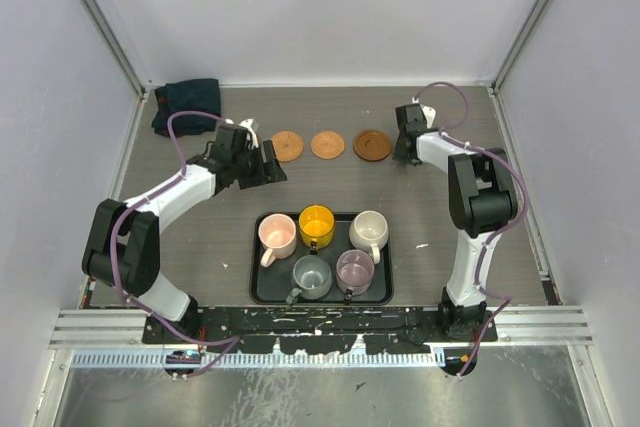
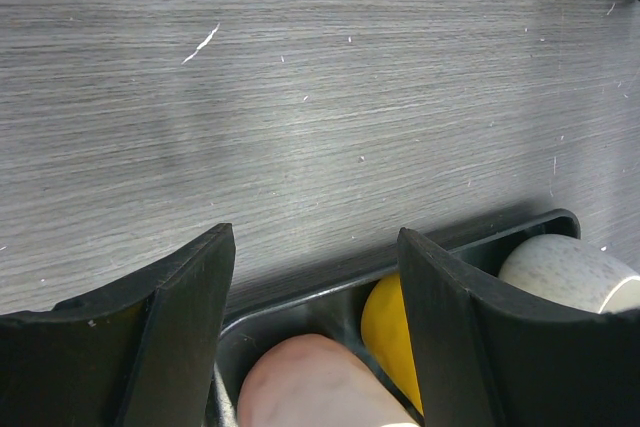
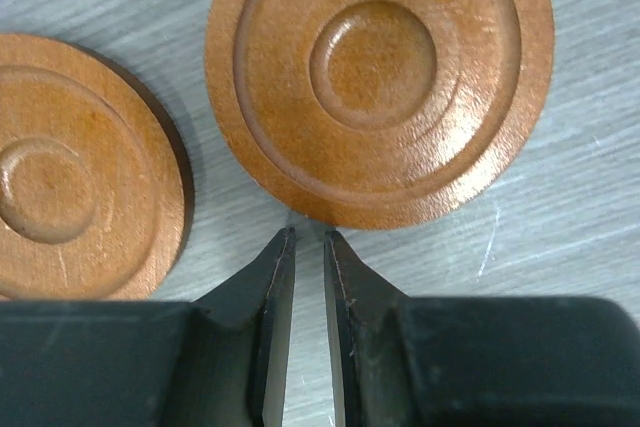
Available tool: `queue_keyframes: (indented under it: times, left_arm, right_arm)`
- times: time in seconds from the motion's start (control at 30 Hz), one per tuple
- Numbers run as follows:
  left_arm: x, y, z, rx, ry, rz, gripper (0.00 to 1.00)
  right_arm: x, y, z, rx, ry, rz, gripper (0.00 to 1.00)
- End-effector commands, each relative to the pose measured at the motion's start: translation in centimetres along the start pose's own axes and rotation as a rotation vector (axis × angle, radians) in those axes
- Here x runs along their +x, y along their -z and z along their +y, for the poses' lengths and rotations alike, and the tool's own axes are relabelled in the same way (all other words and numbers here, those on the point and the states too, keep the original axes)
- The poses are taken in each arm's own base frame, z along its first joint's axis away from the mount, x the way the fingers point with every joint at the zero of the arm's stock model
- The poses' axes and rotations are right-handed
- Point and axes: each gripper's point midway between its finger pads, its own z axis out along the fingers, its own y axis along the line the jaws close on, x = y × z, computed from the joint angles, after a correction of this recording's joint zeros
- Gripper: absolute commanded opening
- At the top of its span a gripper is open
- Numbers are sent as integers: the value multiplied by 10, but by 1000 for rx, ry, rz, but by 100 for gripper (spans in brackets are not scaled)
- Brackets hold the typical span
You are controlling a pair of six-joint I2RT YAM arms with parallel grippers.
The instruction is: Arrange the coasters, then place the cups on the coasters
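Cups (image 1: pixel 316 222): we see all five in tray (image 1: pixel 262 292) | coasters (image 1: pixel 327 144): in a row beyond tray | left gripper (image 2: pixel 315 247): jaws apart, empty, near tray | right gripper (image 3: pixel 308 237): jaws nearly together, empty, tips at wooden coaster's (image 3: pixel 380 77) edge

Open strip of table (image 1: pixel 330 182) between coaster row (image 1: pixel 327 145) and tray (image 1: pixel 268 289). Five mugs (image 1: pixel 316 224) packed close on the tray. Dark cloth (image 1: pixel 187 105) fills the far-left corner.

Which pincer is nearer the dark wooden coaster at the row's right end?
Right. The right pincer is at the edge of the wooden coaster; the left pincer at the row's other end, beside the leftmost coaster.
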Motion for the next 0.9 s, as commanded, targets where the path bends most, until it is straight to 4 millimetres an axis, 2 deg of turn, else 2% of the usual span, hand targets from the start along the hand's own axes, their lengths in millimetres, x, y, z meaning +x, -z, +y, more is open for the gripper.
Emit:
queue_keyframes:
  times: [0.0, 0.17, 0.37, 0.43, 0.53, 0.7, 0.73, 0.77, 0.8, 0.87]
  left_arm:
    - [-18, 3, -8, 24, -7, -56, 67]
    - [-19, 4, -7, 19, -10, -62, 67]
    - [-33, 13, -14, 22, -29, -101, 67]
    - [-40, 19, -17, 24, -40, -123, 67]
    - [-52, 34, -20, 12, -55, -171, 68]
    - [-68, 63, -14, -57, -93, -269, 69]
    - [-71, 68, -11, -75, -100, -284, 69]
    - [-73, 74, -10, -91, -106, -299, 69]
    - [-76, 79, -8, -101, -110, -314, 70]
    - [-78, 88, -6, -122, -113, -335, 71]
  right_arm:
    - [-2, 22, -11, 14, -24, -10, 23]
    - [-12, 61, -11, -29, -14, -54, 23]
    - [-56, 130, -18, -61, -11, -223, 25]
    - [-73, 154, -25, -56, -28, -295, 27]
    - [-88, 178, -34, -43, -50, -372, 28]
    - [-98, 205, -54, -13, -89, -490, 32]
    - [-100, 210, -58, -6, -98, -517, 34]
    - [-101, 215, -63, 6, -105, -540, 41]
    - [-102, 219, -68, 18, -119, -564, 53]
    - [-104, 227, -78, 44, -140, -602, 67]
